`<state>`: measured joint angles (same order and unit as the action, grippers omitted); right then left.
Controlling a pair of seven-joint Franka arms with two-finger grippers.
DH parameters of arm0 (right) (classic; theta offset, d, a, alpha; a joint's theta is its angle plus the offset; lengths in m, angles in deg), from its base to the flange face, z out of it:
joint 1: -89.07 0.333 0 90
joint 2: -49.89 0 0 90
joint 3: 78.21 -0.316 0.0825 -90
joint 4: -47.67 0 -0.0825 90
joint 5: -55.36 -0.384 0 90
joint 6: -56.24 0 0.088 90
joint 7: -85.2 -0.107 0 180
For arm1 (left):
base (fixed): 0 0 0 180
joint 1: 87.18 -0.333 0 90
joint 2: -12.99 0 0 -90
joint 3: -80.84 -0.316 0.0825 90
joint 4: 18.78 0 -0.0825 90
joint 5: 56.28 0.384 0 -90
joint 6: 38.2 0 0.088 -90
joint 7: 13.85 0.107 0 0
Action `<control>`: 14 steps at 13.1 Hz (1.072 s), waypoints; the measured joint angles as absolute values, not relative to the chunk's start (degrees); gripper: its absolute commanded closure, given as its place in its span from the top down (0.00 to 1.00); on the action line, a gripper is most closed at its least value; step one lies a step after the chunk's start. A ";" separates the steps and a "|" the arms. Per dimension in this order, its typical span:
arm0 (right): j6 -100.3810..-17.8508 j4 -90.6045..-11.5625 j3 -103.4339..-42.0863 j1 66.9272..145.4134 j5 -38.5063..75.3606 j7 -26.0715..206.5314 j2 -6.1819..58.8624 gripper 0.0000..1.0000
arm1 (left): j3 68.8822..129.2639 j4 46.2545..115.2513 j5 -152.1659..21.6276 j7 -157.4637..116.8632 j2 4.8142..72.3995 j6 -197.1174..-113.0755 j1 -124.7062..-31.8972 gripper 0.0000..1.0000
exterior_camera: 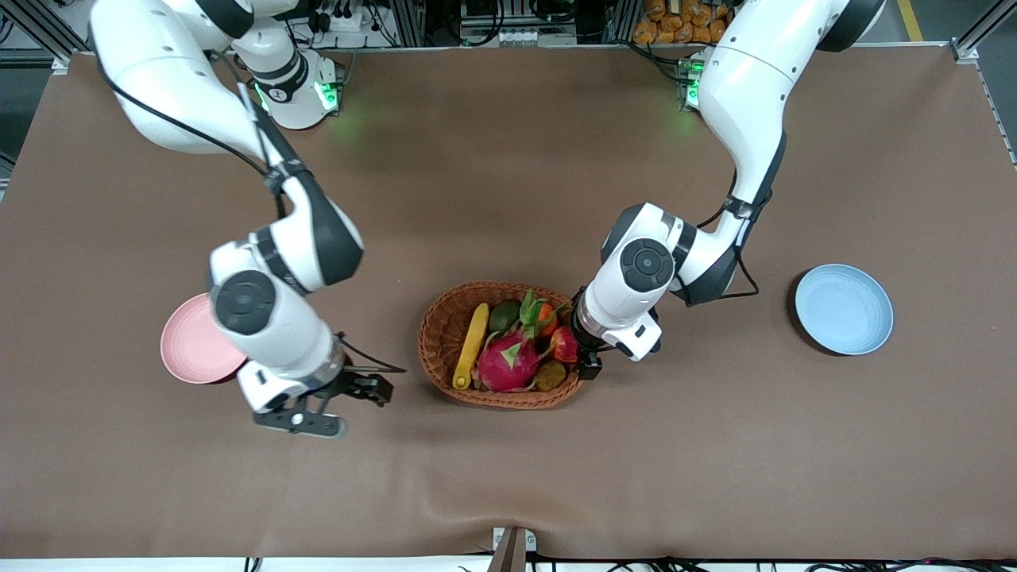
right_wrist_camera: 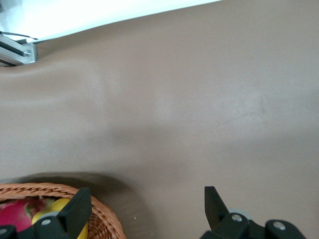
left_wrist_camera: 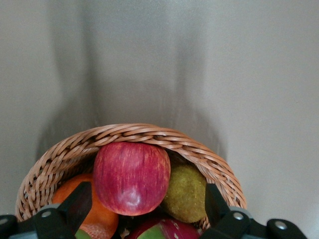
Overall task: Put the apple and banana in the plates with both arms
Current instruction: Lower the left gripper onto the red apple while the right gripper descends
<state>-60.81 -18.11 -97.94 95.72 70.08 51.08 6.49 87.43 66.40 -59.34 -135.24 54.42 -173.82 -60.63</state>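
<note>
The apple (left_wrist_camera: 131, 177), judged firm, smooth and light, is seen in the basket (exterior_camera: 445, 318) between the left gripper's (exterior_camera: 586, 361) wide fingers, best taken across its middle, while the right gripper (exterior_camera: 322, 409) is held open over the surface.

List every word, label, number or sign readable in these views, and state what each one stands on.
None can be read.
The wicker basket, the apple, the banana, the pink plate and the blue plate carry no print.
The small dark mark on the right arm's base is too small to read.
The left gripper and right gripper show no lettering.
</note>
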 measured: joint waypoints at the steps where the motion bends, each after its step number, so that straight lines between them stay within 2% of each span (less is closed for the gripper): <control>1: -60.54 -18.12 -98.02 95.75 69.74 51.22 6.95 1.00 | 87.43 66.42 -59.34 -135.24 54.55 -173.81 -60.62 1.00; 11: -60.39 -19.49 -98.52 97.34 69.54 45.59 7.05 1.00 | 87.44 66.67 -59.34 -135.23 56.57 -173.81 -59.29 1.00; 12: -60.41 -19.59 -98.52 97.85 69.56 42.87 7.04 1.00 | 87.44 66.67 -59.34 -135.23 56.76 -173.81 -59.27 0.96; 13: -60.46 -19.68 -98.52 98.45 69.59 40.34 7.04 1.00 | 87.42 66.67 -59.35 -135.24 56.88 -173.81 -59.27 0.85; 14: -60.49 -19.73 -98.52 99.06 69.61 38.39 7.03 1.00 | 87.39 66.67 -59.35 -135.24 56.94 -173.81 -59.28 0.65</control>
